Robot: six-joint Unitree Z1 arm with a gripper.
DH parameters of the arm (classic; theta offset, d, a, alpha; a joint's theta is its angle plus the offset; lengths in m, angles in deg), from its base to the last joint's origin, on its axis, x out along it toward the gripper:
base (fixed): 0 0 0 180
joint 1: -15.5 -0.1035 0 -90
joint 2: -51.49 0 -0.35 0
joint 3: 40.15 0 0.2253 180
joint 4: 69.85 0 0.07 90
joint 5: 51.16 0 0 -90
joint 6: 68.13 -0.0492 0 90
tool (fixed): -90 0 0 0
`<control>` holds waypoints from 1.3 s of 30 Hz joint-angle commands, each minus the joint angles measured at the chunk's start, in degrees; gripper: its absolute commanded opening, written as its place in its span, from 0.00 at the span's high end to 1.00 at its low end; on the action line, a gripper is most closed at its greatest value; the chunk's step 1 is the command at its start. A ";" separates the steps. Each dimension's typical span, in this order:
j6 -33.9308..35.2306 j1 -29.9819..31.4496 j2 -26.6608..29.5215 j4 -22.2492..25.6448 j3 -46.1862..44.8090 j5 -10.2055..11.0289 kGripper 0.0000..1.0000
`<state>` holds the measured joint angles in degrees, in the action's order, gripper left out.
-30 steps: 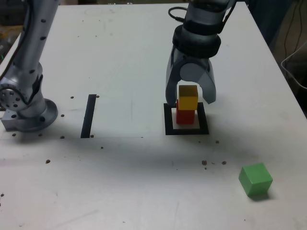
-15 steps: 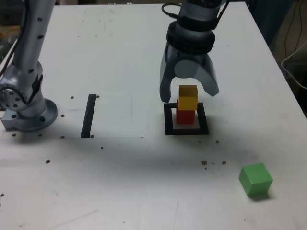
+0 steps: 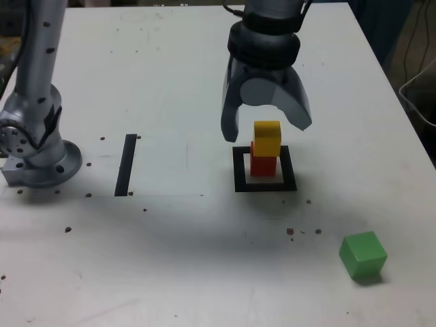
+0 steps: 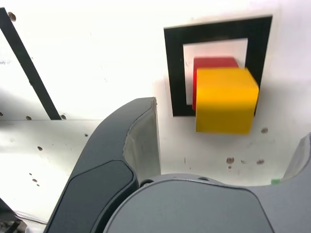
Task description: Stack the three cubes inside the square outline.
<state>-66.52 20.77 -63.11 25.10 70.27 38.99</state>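
We see the yellow block atop the red block inside the black square, the green block at four o'clock, our hand open.

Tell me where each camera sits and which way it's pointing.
Exterior view: off the arm, looking down across the white table toward its far edge; the arm's base shows at the exterior view's left, the open gripper upper middle.

Wrist view: on the wrist, looking past the gripper's fingers at the table; the gripper, the stacked cubes and the square outline show clearly.

Shared: red cube, yellow cube, square outline, black strip.
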 commanded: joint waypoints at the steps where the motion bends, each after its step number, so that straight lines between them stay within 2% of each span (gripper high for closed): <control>1: 1.40 2.22 1.50 -0.10 0.86 0.28 0.00; 5: 5.89 6.28 3.00 -0.16 1.61 1.09 0.00; 10: 15.10 11.13 3.33 -0.28 3.43 1.26 0.00; 17: 27.68 16.87 -0.02 -0.34 8.85 1.14 0.01; 21: 31.79 18.44 -3.38 0.30 12.05 -0.05 0.01; 27: 32.46 19.12 -10.11 0.27 17.82 -3.42 0.01; 34: 28.82 19.20 -15.48 -2.68 21.75 -3.57 0.01; 39: 27.50 19.45 -17.18 -4.76 22.03 -3.53 0.01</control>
<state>-38.76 40.04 -79.87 20.66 92.00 35.37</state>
